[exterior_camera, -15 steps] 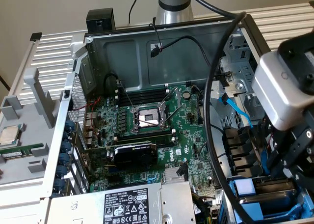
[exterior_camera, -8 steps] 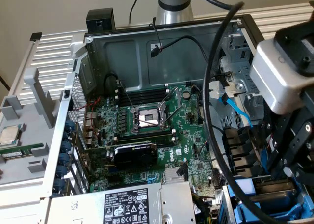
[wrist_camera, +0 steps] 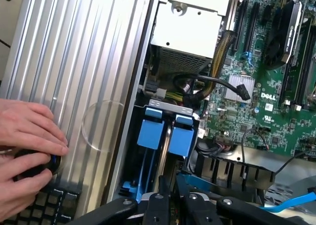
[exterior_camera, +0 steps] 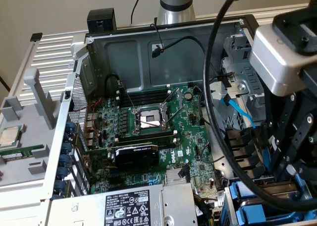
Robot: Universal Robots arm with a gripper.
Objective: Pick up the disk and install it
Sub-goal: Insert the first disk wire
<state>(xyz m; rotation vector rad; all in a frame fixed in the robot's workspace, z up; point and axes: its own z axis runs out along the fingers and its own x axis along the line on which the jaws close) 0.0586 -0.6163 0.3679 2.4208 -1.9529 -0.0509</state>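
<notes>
One blue-plastic-framed silver metal disk [wrist_camera: 168, 136] stands edge-on in the grey drive bay [wrist_camera: 129, 156], directly below the narrow-set black claw [wrist_camera: 170, 180]; grip unconfirmed.

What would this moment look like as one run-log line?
gripper: over blue carriers | computer case: open | person's hands: beside case

Seen in the exterior view, a green motherboard [exterior_camera: 190, 122] lies in the open case [exterior_camera: 148, 52]. From its CPU socket [exterior_camera: 150, 119], the grey power-supply box [exterior_camera: 124, 208] (black-white label) sits at six o'clock and a loose chip [exterior_camera: 10, 136] at nine.
</notes>
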